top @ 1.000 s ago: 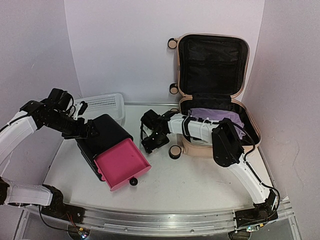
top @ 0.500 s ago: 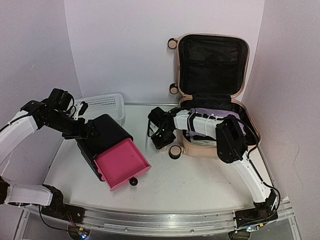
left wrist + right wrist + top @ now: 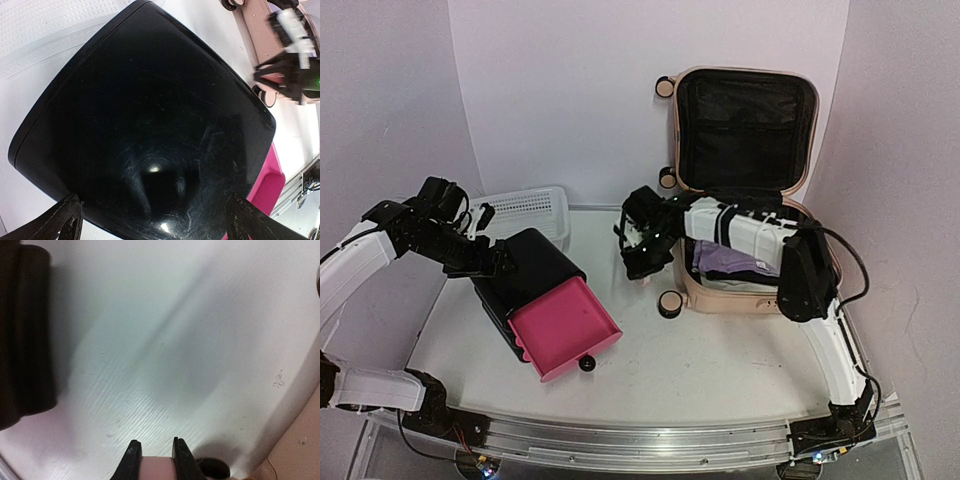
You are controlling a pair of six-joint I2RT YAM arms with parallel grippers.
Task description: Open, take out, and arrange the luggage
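right claw [image 3: 155, 455] nearly closed on a small pink piece [image 3: 156, 470], can't tell what; hangs over the table [image 3: 720, 370] just left of the luggage [image 3: 745, 170] (far right, lid up, clothes [image 3: 725, 262] inside). could slip out mid-carry, grip depth unclear. forearm [image 3: 740, 232] across the shell, may snag the rim. left claw [image 3: 500, 263] spread wide above the black box [image 3: 535, 262], may shove it.

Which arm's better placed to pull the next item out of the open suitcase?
Right. The right claw hangs beside the open luggage, clothes showing inside; the left claw is across the table, above the black drawer box.
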